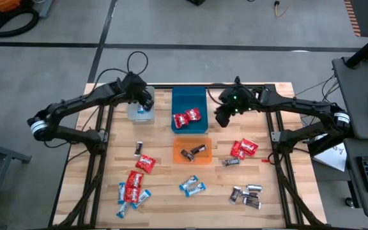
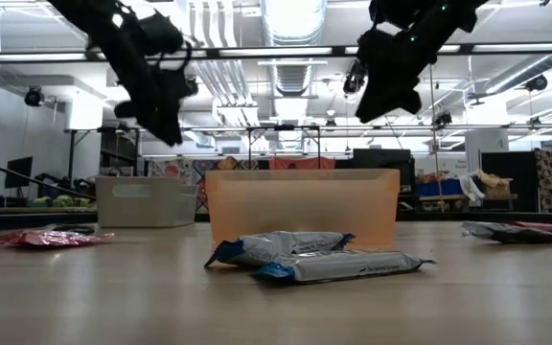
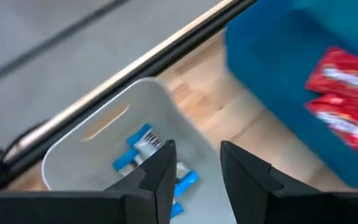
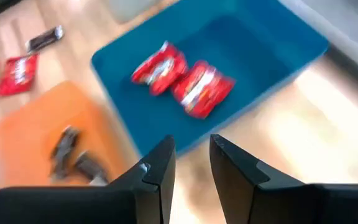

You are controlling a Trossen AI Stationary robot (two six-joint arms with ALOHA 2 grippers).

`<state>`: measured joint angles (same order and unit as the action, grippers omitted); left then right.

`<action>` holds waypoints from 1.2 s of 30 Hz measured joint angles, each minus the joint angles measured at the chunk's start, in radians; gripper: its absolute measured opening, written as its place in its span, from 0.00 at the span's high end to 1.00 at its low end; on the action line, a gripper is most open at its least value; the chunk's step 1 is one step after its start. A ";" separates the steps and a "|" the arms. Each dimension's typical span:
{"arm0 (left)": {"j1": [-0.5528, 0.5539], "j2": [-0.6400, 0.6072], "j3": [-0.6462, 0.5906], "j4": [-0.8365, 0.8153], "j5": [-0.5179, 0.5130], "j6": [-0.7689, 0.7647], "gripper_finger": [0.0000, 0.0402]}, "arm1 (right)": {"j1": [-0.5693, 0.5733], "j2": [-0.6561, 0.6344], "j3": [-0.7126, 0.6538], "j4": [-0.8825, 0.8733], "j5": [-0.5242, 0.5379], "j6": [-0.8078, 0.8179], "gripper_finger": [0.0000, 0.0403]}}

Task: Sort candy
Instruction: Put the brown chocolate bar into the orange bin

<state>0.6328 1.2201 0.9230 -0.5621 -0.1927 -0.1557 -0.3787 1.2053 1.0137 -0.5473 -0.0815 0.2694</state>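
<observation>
My left gripper (image 1: 144, 102) (image 3: 197, 149) hangs open over the clear bin (image 1: 140, 112) (image 3: 104, 143), where blue-and-white candies (image 3: 143, 149) lie on the floor of the bin. My right gripper (image 1: 223, 117) (image 4: 191, 143) is open and empty, above the table just right of the blue bin (image 1: 189, 102) (image 4: 260, 37). That bin holds red candies (image 1: 187, 117) (image 4: 185, 78). The orange bin (image 1: 192, 151) (image 4: 36, 130) holds dark candies (image 1: 193, 151) (image 4: 73, 152). Both grippers stay high in the low view: the left gripper (image 2: 166, 125) and the right gripper (image 2: 386, 101).
Loose candies lie on the near half of the table: red ones (image 1: 136, 176) and blue-and-white ones (image 1: 130, 198) at left, blue-and-white ones (image 1: 192, 186) in the middle, red ones (image 1: 244, 148) and dark ones (image 1: 245, 195) at right, a dark one (image 1: 138, 149) near the orange bin.
</observation>
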 joint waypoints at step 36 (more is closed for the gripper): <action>-0.524 -0.205 -0.074 0.222 0.179 0.148 0.73 | 0.815 0.008 -0.026 -0.425 0.380 0.310 0.70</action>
<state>0.1084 1.0149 0.8485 -0.3401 -0.0139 -0.0073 0.4366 1.2129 0.9878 -0.9722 0.2986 0.5796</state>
